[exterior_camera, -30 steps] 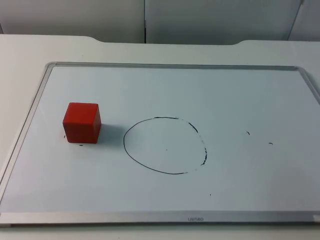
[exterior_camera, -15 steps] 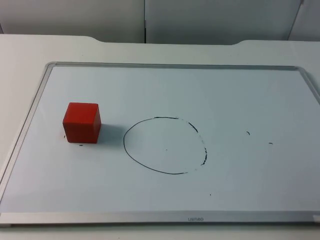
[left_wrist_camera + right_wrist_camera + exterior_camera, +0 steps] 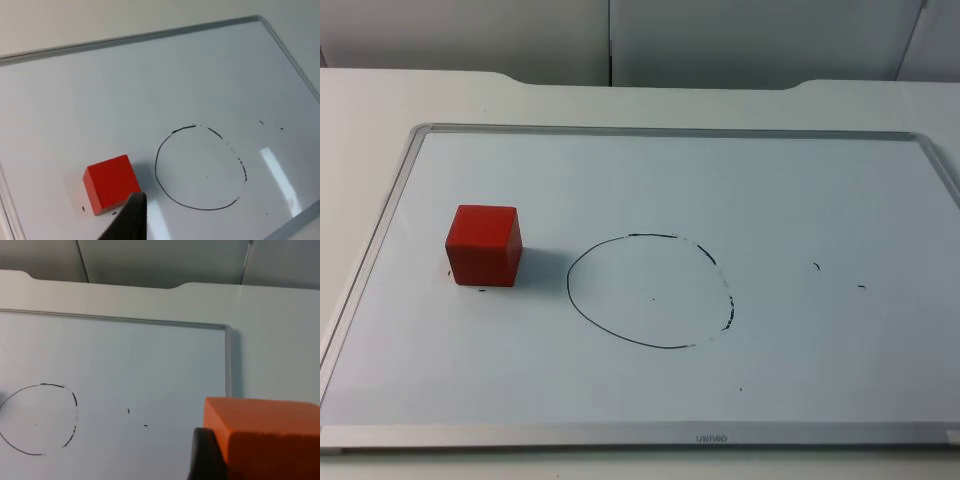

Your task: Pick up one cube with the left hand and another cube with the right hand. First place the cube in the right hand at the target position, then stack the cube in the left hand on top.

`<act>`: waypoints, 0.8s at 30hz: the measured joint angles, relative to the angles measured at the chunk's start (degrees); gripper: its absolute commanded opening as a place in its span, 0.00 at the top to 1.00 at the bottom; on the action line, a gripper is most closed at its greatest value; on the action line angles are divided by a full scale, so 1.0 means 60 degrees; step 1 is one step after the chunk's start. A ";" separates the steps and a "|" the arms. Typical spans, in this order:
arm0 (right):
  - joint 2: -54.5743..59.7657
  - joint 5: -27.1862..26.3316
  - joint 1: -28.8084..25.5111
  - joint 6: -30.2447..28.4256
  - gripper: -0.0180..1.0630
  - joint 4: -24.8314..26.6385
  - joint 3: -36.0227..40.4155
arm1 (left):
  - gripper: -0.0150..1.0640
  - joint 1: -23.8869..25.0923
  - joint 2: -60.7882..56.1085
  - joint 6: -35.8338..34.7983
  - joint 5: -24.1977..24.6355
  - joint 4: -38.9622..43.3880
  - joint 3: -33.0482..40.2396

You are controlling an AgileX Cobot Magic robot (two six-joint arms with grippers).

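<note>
Right gripper [image 3: 220, 460]: its black fingertip presses against the side of a bright orange solid cube [image 3: 265, 437]; the second finger is hidden behind the block, so probably clamped, judged from how the cube sits raised above the board. It hangs above the right side of the white dry-erase board with a silver frame [image 3: 227, 360], well apart from the hand-drawn black marker circle [image 3: 37, 419].

Left gripper [image 3: 127, 220]: one dark fingertip visible just beside the red solid cube [image 3: 110, 182]; whether it is spread or closed, cannot tell. No contact with the block evident.

Red cube rests flat on the board, left of the circle, near its edge but outside it [image 3: 483, 244]. The circle holds nothing.

Step in hand (judgement): right pick apparently done, left pick not yet done. Next move calls for the left gripper to descend over the red cube, straddling opposite faces squarely, then close. After that, the orange cube goes inside the circle first.
</note>
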 measured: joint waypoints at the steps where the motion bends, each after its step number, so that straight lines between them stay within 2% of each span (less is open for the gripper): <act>1: 0.0000 -0.0006 0.0000 0.0000 0.99 0.0000 0.0000 | 0.02 -0.0280 0.0339 0.0017 -0.0279 0.0088 -0.0067; 4: 0.0000 -0.0022 0.0000 0.0000 0.99 0.0000 0.0000 | 0.02 -0.0771 0.1015 0.0038 -0.0789 0.0321 -0.0209; 7: 0.0000 -0.0022 0.0000 0.0000 0.99 0.0000 0.0000 | 0.02 -0.1303 0.1996 -0.0611 -0.1402 0.0982 -0.0401; 8: 0.0000 -0.0022 0.0000 0.0000 0.99 0.0000 0.0000 | 0.02 -0.1303 0.1996 -0.0611 -0.1402 0.0982 -0.0401; 12: 0.0000 -0.0022 0.0000 0.0000 0.99 0.0000 0.0000 | 0.02 -0.1737 0.3476 -0.1969 -0.1664 0.2468 -0.0838; 13: 0.0000 -0.0022 0.0000 0.0000 0.99 0.0000 0.0000 | 0.02 -0.1737 0.3476 -0.1969 -0.1664 0.2468 -0.0838; 16: 0.0000 -0.0046 0.0000 0.0000 0.99 0.0000 0.0000 | 0.02 -0.1946 0.4424 -0.2945 -0.1725 0.3293 -0.1150; 24: 0.0000 -0.0246 0.0000 0.0000 0.99 0.0000 0.0000 | 0.02 -0.1967 0.5946 -0.3987 -0.1803 0.3692 -0.1803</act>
